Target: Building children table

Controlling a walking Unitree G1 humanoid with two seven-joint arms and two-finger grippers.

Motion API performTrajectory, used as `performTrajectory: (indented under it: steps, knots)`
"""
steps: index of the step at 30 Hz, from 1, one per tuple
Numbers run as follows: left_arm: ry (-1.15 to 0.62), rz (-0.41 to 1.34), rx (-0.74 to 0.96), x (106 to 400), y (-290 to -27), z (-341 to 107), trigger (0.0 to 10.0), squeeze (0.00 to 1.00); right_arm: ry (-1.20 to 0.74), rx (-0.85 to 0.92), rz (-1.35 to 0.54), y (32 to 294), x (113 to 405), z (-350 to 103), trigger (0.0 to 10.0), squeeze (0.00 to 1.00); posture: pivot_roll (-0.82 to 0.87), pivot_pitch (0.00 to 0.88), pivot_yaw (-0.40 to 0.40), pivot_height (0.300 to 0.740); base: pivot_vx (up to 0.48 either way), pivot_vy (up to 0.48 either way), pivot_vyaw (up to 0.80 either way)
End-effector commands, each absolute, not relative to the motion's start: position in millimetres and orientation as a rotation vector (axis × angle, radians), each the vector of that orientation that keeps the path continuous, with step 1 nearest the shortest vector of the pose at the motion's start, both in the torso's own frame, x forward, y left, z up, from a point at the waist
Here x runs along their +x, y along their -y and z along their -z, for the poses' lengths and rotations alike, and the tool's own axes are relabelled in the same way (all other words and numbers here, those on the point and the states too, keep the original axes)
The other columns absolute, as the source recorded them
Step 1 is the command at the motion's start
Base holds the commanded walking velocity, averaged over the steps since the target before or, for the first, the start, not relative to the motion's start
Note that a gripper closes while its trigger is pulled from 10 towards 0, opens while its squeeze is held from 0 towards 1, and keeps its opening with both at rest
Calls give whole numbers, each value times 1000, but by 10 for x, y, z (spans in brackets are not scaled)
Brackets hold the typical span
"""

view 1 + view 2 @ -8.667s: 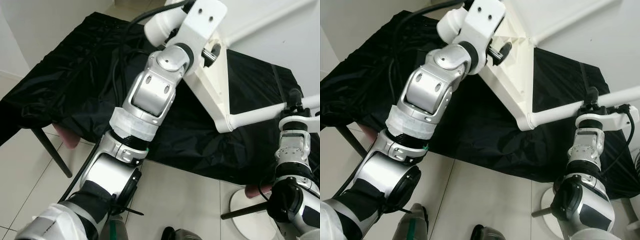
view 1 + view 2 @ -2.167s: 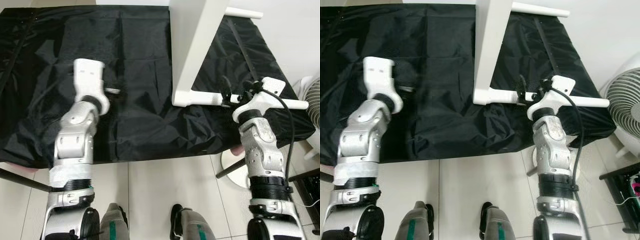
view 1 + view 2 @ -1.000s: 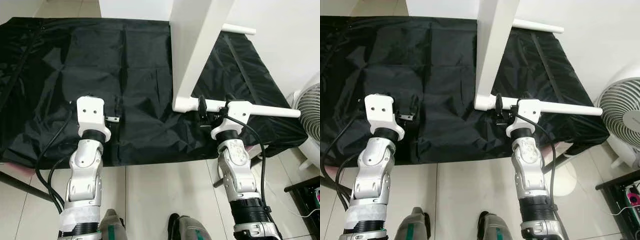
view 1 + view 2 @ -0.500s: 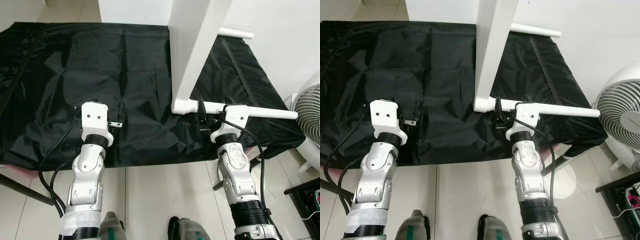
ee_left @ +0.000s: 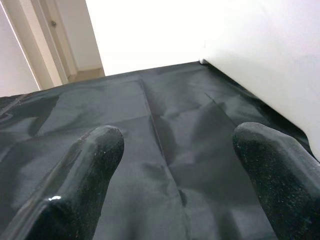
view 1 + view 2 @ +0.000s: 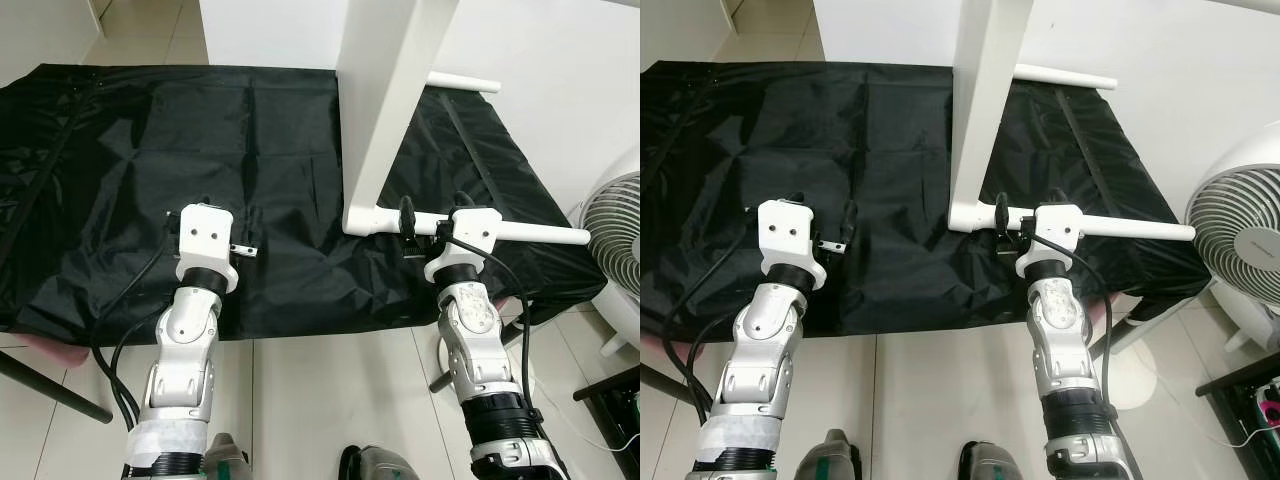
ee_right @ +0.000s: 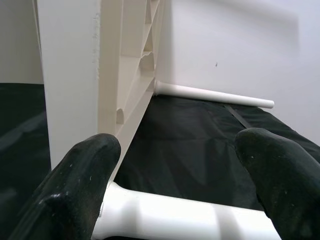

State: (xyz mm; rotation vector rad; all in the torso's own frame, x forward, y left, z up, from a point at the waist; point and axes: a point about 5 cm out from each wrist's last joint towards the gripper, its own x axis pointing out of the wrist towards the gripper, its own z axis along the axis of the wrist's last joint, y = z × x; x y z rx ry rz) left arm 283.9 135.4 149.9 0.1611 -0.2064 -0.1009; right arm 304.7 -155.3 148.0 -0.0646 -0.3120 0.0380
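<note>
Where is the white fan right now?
The white fan stands on the floor at the robot's far right, just past the end of the black-covered table, beyond the right hand.

No legible text, labels or numbers anywhere.

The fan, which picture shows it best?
The right eye view shows the fan best: most of its round white grille sits at the picture's edge, beside the black-covered table. The left eye view catches a thinner slice of the grille. The wrist views look at the black cloth and the white table parts instead.
</note>
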Motion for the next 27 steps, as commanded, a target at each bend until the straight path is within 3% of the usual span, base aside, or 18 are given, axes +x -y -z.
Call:
performTrajectory:
  steps: [1, 10, 27]
  knots:
    - [211, 7, 172, 2854, -1375, -1484, 10000, 0, 319, -66, -35, 1555, 3056, -1487, 10000, 0, 86, 0, -34, 740, 0, 0, 0]
    - [223, 7, 155, 2860, -1333, -1500, 10000, 0, 320, -58, -37, 1530, 3084, -1476, 10000, 0, 97, 0, -41, 740, 0, 0, 0]
    - [283, -18, 215, 3000, -1507, -1629, 10000, 0, 337, -61, -60, 1483, 3160, -1463, 10000, 0, 91, 0, -22, 740, 0, 0, 0]
